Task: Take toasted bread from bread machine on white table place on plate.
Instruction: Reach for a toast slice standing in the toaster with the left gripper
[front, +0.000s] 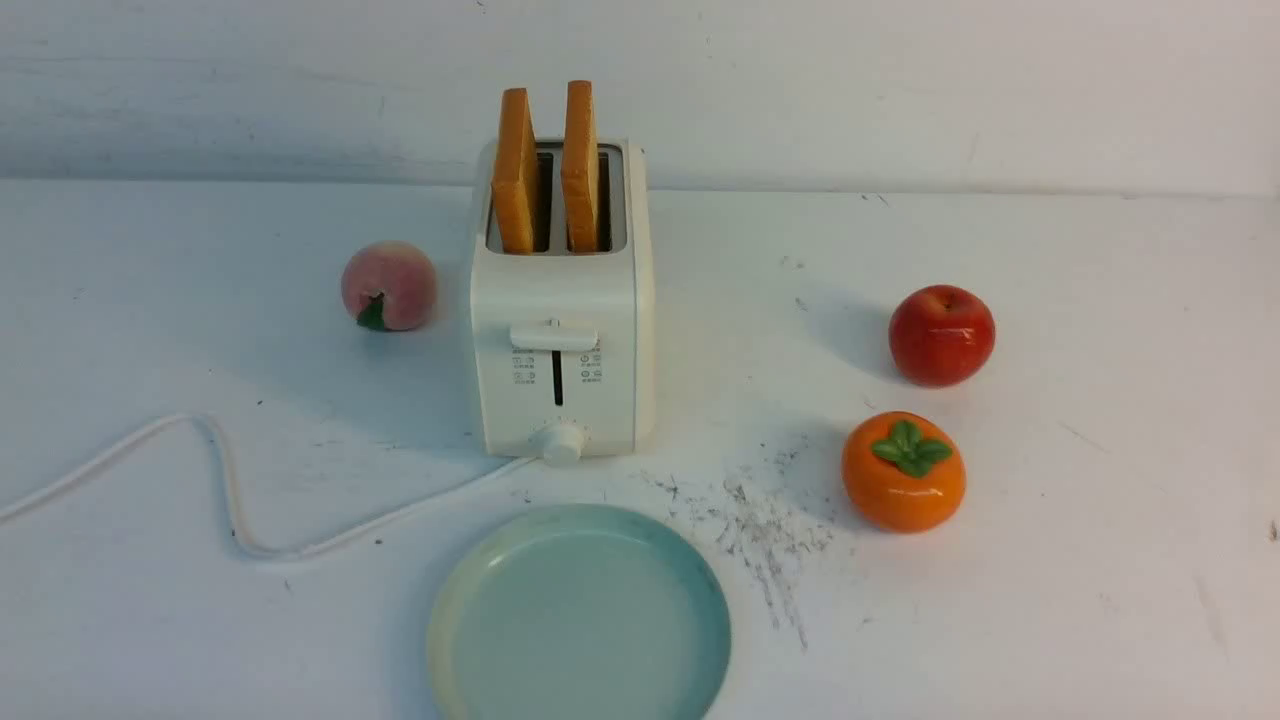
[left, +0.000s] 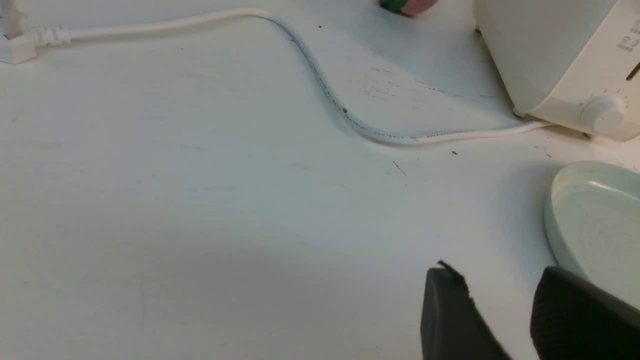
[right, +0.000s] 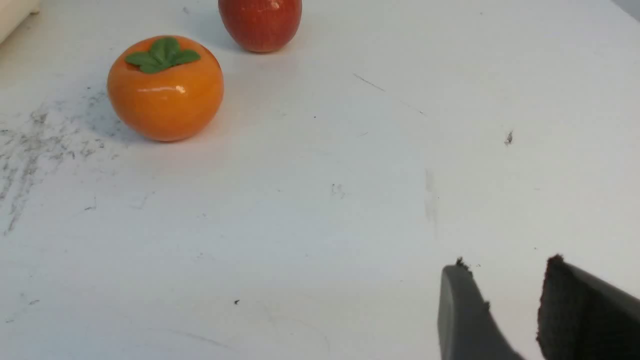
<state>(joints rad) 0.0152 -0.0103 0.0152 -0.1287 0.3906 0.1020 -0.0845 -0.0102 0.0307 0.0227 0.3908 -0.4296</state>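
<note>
Front: scuffed white surface, pale wall behind; toasted bread, two slices upright in bread machine slots. Left wrist: left tool low over surface, jaws parted, empty; plate just beside it, bread machine beyond, cord print unreadable. Right wrist: right tool parted, empty; persimmon, apple well ahead.

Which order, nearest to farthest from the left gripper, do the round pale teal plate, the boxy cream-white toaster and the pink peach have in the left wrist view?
1. plate, close beside the left gripper.
2. toaster, beyond the plate.
3. peach, farthest, past the toaster's side.
</note>
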